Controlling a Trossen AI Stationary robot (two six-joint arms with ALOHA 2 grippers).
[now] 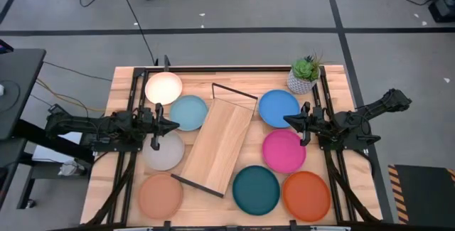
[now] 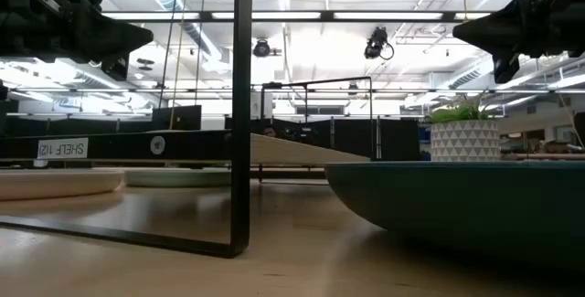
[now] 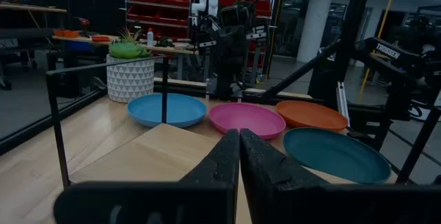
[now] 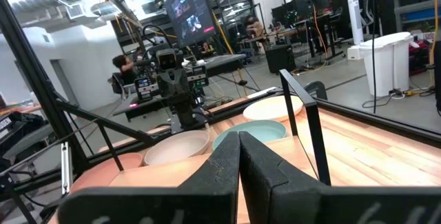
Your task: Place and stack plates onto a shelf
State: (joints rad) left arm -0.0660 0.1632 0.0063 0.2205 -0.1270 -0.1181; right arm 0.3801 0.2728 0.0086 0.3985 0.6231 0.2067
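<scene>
near edge: peach plate (image 1: 161, 195), teal plate (image 1: 256, 189), orange plate (image 1: 306, 195) wait | middle: shelf (image 1: 218, 144) bare, slanted, ready for plates | sides: left gripper (image 1: 173, 125), right gripper (image 1: 288, 121) pressed together, hold nothing | far edge: cream plate (image 1: 163, 87)

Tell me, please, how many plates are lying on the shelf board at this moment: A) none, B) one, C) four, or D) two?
A: in the high view the shelf shows only bare wood, with the plates spread on the tabletop around it, four on either side, such as the light blue plate and the pink plate.
</scene>
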